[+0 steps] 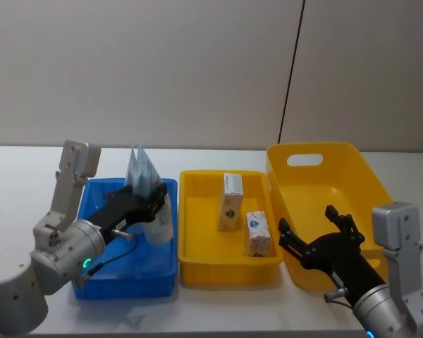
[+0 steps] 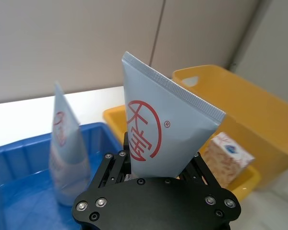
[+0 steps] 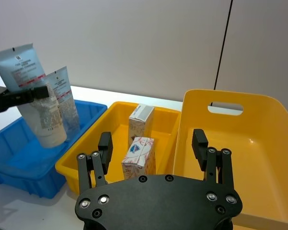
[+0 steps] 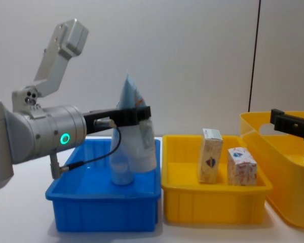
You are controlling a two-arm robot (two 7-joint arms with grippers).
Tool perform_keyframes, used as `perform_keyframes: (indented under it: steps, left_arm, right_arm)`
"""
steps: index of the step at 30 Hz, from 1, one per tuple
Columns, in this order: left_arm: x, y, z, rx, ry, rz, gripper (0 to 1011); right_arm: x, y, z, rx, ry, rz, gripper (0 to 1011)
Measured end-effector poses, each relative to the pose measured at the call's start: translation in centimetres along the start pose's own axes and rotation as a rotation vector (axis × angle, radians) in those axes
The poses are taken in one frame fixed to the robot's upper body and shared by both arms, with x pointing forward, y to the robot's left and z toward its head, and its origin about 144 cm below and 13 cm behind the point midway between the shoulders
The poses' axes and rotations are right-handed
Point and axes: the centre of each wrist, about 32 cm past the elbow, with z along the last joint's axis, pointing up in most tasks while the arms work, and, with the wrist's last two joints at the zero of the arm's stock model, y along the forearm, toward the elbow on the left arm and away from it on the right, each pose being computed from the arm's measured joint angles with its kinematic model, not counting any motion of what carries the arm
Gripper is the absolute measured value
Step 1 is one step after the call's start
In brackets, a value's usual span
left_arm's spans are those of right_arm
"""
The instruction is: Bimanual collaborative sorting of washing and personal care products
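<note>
The left gripper (image 1: 154, 197) reaches over the blue bin (image 1: 130, 264) and is clenched on a tube (image 4: 143, 148), gripping it around its upper half. This pale blue-and-white tube hangs cap down and crimped end up, tilted, with its lower end inside the bin near the right wall; whether it touches the floor cannot be told. A second tube (image 4: 121, 169) stands upright on its cap in the same bin, just beside the first and free of the gripper. Right of the blue bin sits a yellow tray (image 1: 197, 236) with two boxes in it, both upright: a taller box (image 1: 230, 201) toward the back and a shorter box (image 1: 257, 233) nearer the front right, close together but apart. Each shows a blue emblem on its face. A large yellow bin (image 1: 338, 179) stands against the tray's right side. The right gripper (image 1: 309, 224) hovers over that bin's near left corner, released, its jaws spread wide with nothing between them, pointing toward the tray.
</note>
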Motion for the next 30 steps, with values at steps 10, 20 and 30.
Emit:
perform_keyframes:
  steps: [10, 20, 30]
  left_arm:
    - [0.1, -0.2, 1.5, -0.023, 0.032, -0.138, 360]
    - [-0.3, -1.4, 2.5, 0.002, 0.019, -0.276, 360]
    - [-0.7, -2.1, 2.5, 0.026, -0.006, -0.314, 360]
  right_arm:
    - [0.0, 0.0, 0.0, 0.0, 0.0, 0.0, 1003]
    - [0.0, 0.0, 0.0, 0.0, 0.0, 0.0, 1003]
    - [0.1, -0.1, 0.9, -0.042, 0.027, 0.036, 1003]
